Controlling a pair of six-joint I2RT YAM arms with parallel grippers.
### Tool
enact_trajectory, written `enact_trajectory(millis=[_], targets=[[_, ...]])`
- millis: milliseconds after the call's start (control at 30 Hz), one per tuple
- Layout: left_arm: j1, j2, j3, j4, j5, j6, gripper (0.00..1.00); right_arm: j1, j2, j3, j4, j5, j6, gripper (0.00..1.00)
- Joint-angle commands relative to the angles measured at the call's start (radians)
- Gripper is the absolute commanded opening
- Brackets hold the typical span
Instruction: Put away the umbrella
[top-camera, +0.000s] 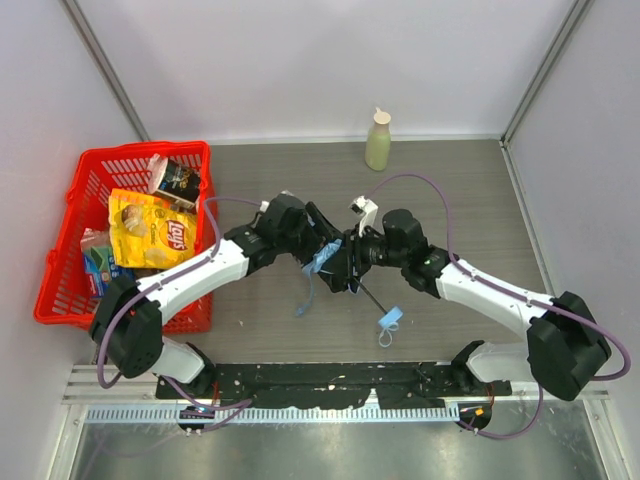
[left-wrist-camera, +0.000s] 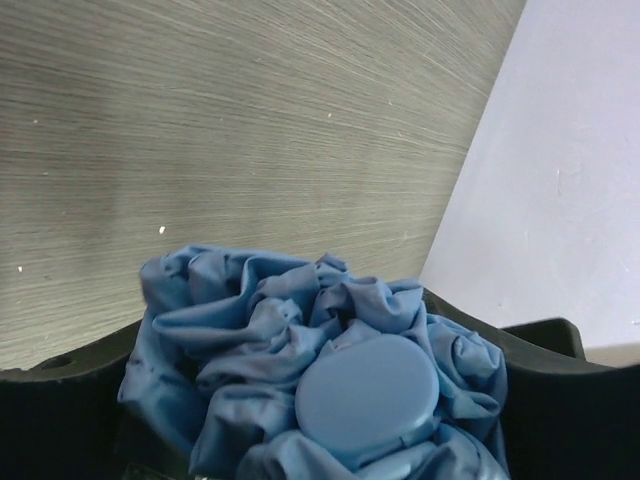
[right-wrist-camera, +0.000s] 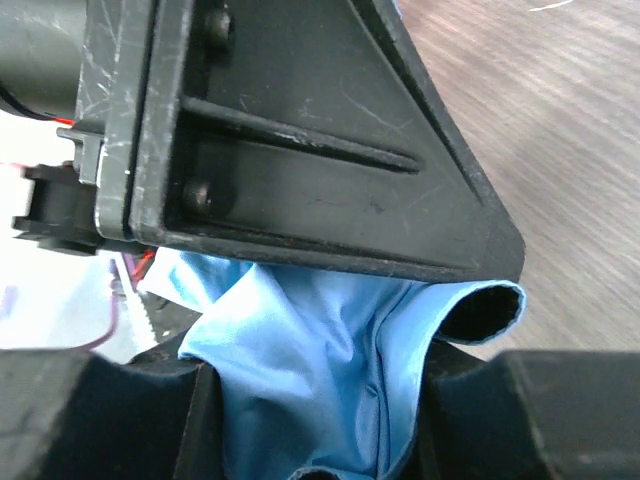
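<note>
1. The umbrella (top-camera: 322, 258) is in the middle of the table (top-camera: 460, 190), its sky-blue fabric bunched up between the two grippers where the arms meet.
2. Its thin black shaft (top-camera: 370, 295) slants toward the near right and ends at the small light-blue handle (top-camera: 391, 317). A blue strap (top-camera: 303, 300) trails out on the near left.
3. Left gripper (top-camera: 316, 240): crumpled fabric and a round blue cap (left-wrist-camera: 367, 400) fill the space between its fingers (left-wrist-camera: 60, 410). Whether they press on the fabric I cannot tell.
4. Right gripper (top-camera: 350, 258): its fingers (right-wrist-camera: 110, 420) stand narrow, pinching a fold of the light-blue fabric.
5. A red basket (top-camera: 65, 235) at the left edge holds a yellow Lay's bag (top-camera: 150, 228) and other packets.
6. A pale green bottle (top-camera: 378, 140) stands upright at the far edge, well apart from the umbrella.
</note>
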Motion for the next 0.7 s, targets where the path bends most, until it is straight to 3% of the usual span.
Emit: enact_trajectory(millis=[0,67,333,433,500,533,667], targets=[[-0.008,-0.024,-0.023,0.016,0.026,0.058,0.71,-0.053,-0.012,0.030,0.314,-0.235,0.152,0.01],[-0.008,-0.029,-0.023,0.026,0.029,0.060,0.64,-0.059,0.004,0.044,0.325,-0.274,0.162,0.01],[-0.008,-0.064,-0.009,0.032,0.001,0.068,0.02,-0.089,0.012,0.087,0.161,-0.337,0.064,0.01],[-0.008,-0.064,-0.006,0.034,0.003,0.035,0.00,-0.089,0.004,0.120,0.040,-0.263,0.001,0.01],[-0.008,-0.060,0.003,0.010,-0.011,0.012,0.00,-0.087,-0.001,0.160,-0.075,-0.159,-0.038,0.20],[-0.007,-0.052,0.012,-0.012,-0.019,0.002,0.00,-0.081,-0.005,0.189,-0.175,-0.075,-0.070,0.36],[0.004,-0.017,0.052,-0.099,-0.037,-0.029,0.00,0.042,-0.057,0.225,-0.305,0.244,-0.143,0.67]])
